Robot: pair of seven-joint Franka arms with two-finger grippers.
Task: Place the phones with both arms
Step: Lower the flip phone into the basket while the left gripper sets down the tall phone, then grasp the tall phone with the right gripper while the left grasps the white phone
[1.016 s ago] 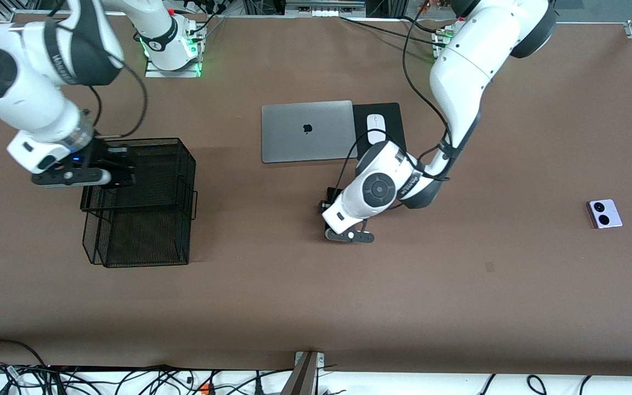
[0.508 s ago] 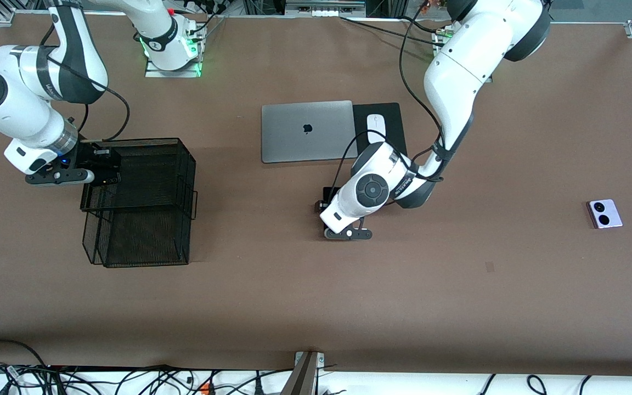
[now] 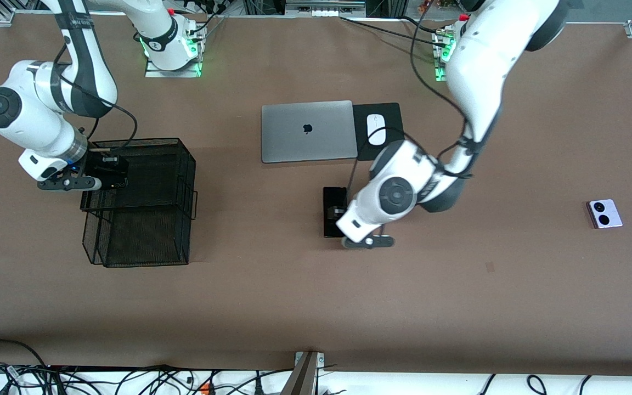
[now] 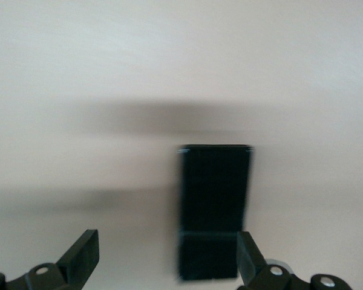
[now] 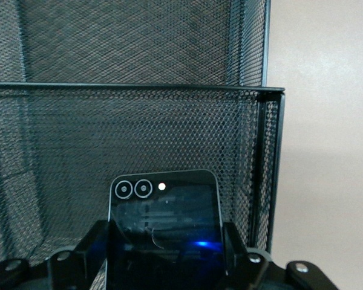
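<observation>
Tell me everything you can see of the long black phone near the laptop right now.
The long black slab phone lies flat on the brown table, nearer the front camera than the grey laptop. It is a plain glossy dark rectangle; no buttons or camera can be made out. The left claw hangs just above it, open, one finger overlapping its end in the left wrist view. They do not touch.

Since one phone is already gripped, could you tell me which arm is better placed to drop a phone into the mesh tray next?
The right arm: its hand, shut on the black flip phone, hangs over the mesh tray. The left hand is open above the slab phone.
</observation>
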